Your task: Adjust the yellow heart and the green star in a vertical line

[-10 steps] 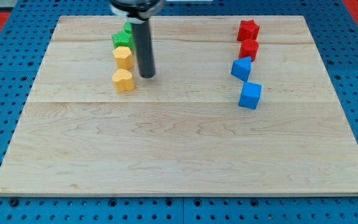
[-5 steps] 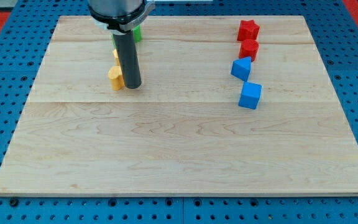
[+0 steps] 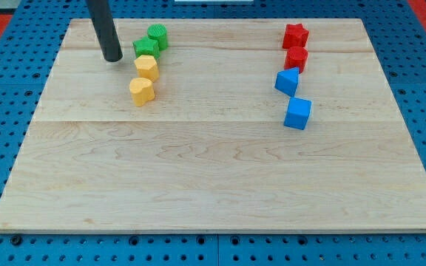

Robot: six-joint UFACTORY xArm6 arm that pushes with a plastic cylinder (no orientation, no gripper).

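table [image 3: 220,177]: pale wood planks, visible grain, matt. Blocks look matt plastic. Rod [image 3: 106,33]: dark, smooth, slight sheen.

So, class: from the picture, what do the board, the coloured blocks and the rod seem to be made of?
Board: pale wood, matt, with visible grain and plank seams. Blocks, for example the blue cube: probably painted wood or plastic, with solid, even colour. Rod above my tip: dark, smooth, maybe metal or plastic.

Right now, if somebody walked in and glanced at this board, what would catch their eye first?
Probably the dark rod at the view's upper left, my tip resting just left of the green star. Next, two coloured columns: on the left a green block, the green star and two yellow blocks; on the right two red blocks above two blue blocks.
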